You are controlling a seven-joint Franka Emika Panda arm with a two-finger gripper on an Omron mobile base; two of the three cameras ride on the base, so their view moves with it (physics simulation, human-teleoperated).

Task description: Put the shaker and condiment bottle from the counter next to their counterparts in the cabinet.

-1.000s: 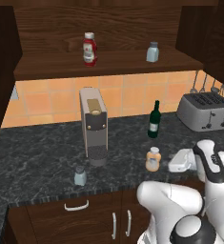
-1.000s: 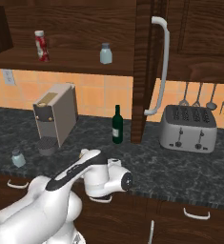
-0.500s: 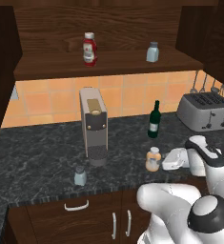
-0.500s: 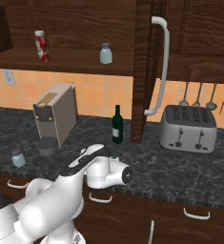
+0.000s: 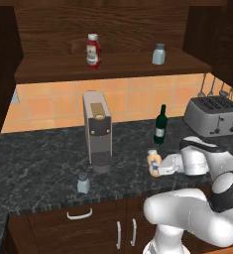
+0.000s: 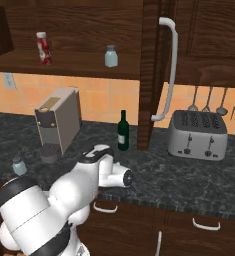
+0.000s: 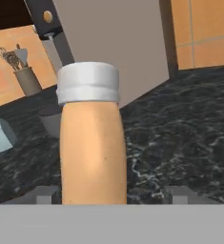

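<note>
Dark kitchen sim here, black stone counter (image 5: 48, 168) with a wall cabinet (image 5: 113, 67) above it. So the arm is reaching in sideways at the condiment bottle (image 5: 153, 159), which is tilted slightly near the counter's front edge, just in front of the green wine bottle (image 5: 160, 125) and right of the coffee machine (image 5: 97, 130).

What matters is the bottle sitting dead centre in front of the gripper (image 5: 156, 165). In the hand view the condiment bottle (image 7: 91, 147) is between the two fingertips, long axis straight up the image, white cap on top, one fingertip (image 7: 46, 193) poking out on each side low down. I'd say the jaws are partway closed around the body, but I honestly can't tell whether they're actually pressing on it yet.

The shaker (image 5: 83, 183) is sitting well off to the left by the front edge, untouched. Up on the cabinet shelf the red bottle (image 5: 92, 50) and the other shaker (image 5: 158, 54) are waiting well apart.
</note>
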